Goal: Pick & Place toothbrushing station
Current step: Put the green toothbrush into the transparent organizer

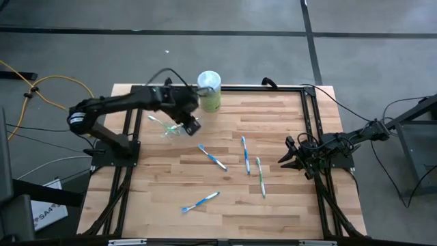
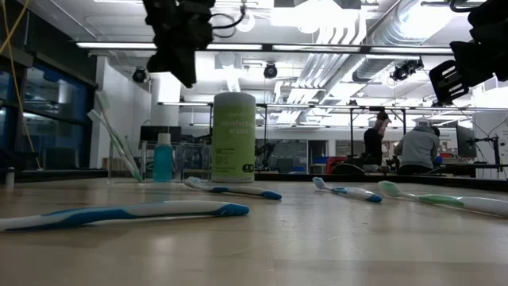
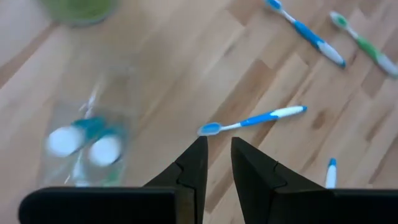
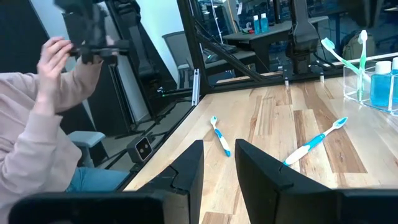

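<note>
Item: toothbrush station, partly stocked; clear cup (image 1: 166,128) at the table's left rear beside a green canister (image 1: 209,91) holds two brushes (image 4: 348,59), while four brushes lie loose mid-table, the nearest a blue one (image 1: 212,157). Left gripper (image 1: 192,126) hangs just beside the cup, fingers (image 3: 194,163) a narrow gap apart and pinching nothing; right gripper (image 1: 292,158) waits at the right edge, likewise slightly parted and empty. Step judged: between placements; next calls for reaching to the blue brush, descending and closing across its handle.
</note>
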